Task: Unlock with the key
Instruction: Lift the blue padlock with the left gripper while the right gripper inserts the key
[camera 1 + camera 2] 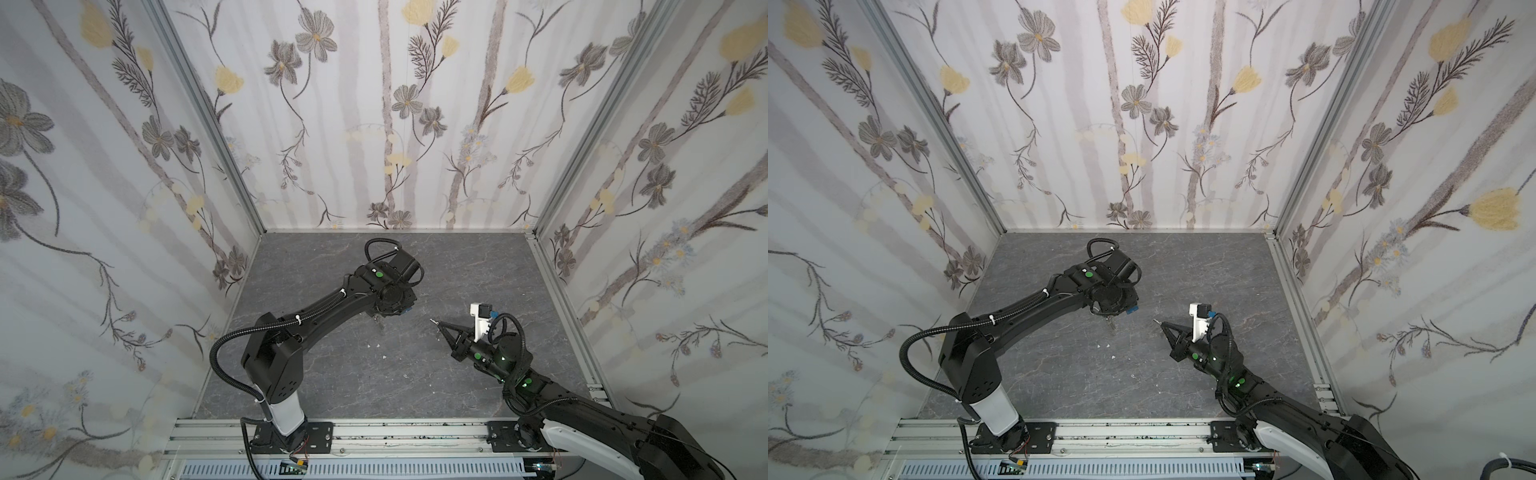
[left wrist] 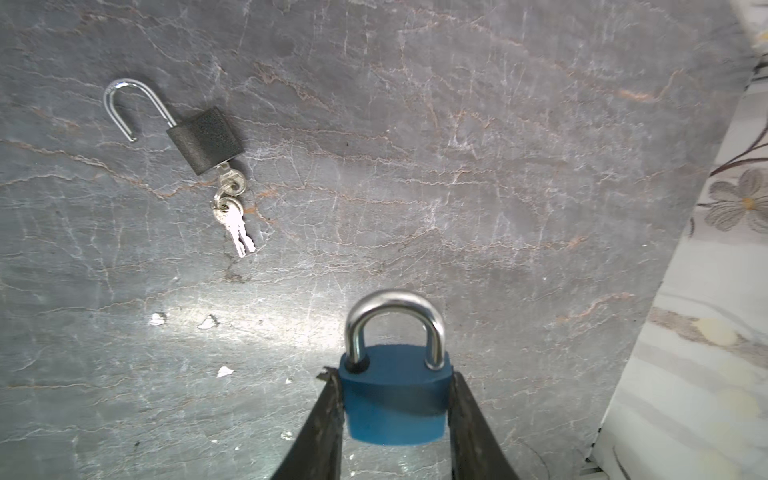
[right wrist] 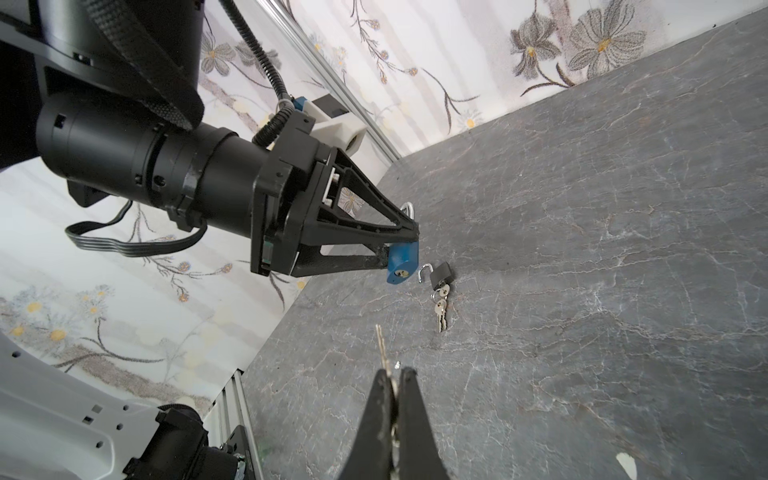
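Note:
My left gripper (image 2: 394, 379) is shut on the body of a blue padlock (image 2: 395, 399) whose silver shackle is closed. The right wrist view shows this blue padlock (image 3: 402, 262) held above the table with its keyhole facing my right gripper (image 3: 395, 372). That gripper is shut on a small silver key (image 3: 381, 349), whose blade sticks out toward the lock, a gap away. In both top views the key (image 1: 433, 321) (image 1: 1156, 321) points left toward the left wrist, which hides most of the blue padlock (image 1: 407, 309).
A black padlock (image 2: 205, 139) with its shackle swung open lies on the grey marbled table (image 2: 498, 166), a key in it and spare keys (image 2: 237, 224) hanging from its ring. Small white flecks (image 2: 158, 318) dot the table. Floral walls close in three sides.

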